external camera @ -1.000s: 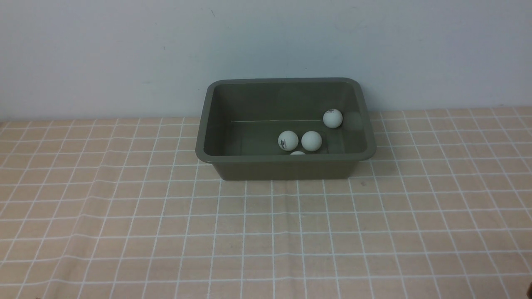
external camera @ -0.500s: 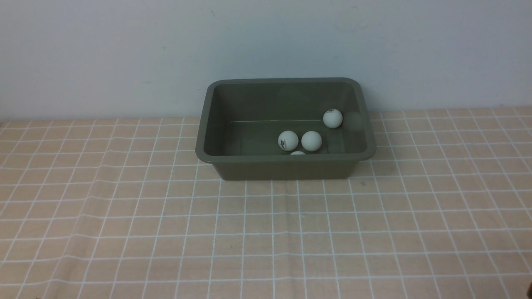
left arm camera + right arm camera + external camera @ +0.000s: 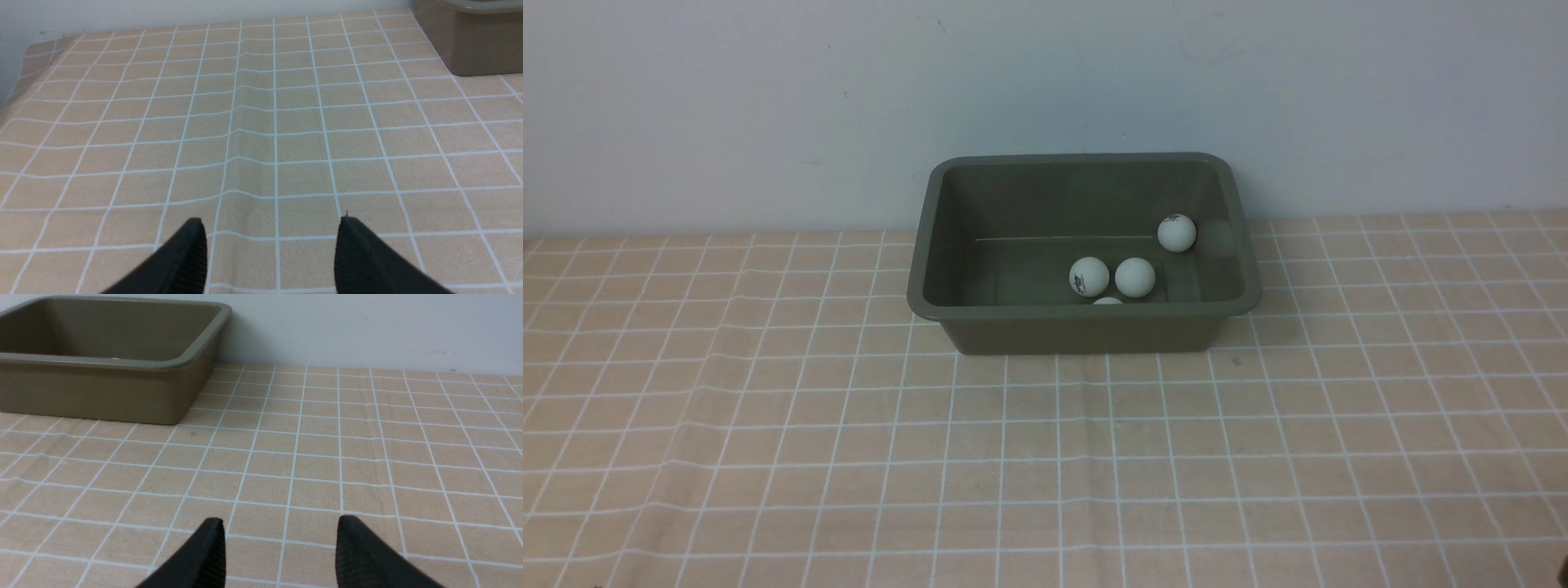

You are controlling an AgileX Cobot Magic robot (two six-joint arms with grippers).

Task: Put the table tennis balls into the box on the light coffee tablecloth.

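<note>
The olive-green box (image 3: 1083,309) stands on the light coffee tablecloth (image 3: 1045,457) near the back wall. Several white table tennis balls lie inside it: one (image 3: 1177,233) by the right wall, two side by side (image 3: 1089,276) (image 3: 1134,277), and one (image 3: 1107,301) mostly hidden behind the front wall. Neither arm shows in the front view. My left gripper (image 3: 271,222) is open over bare cloth, with a corner of the box (image 3: 470,45) far off. My right gripper (image 3: 281,522) is also open with nothing between its fingers, and the box (image 3: 102,388) stands well ahead of it.
A pale wall (image 3: 768,106) rises right behind the box. The cloth has raised creases (image 3: 237,122) running through the grid. Its far corner (image 3: 36,49) ends against the wall in the left wrist view.
</note>
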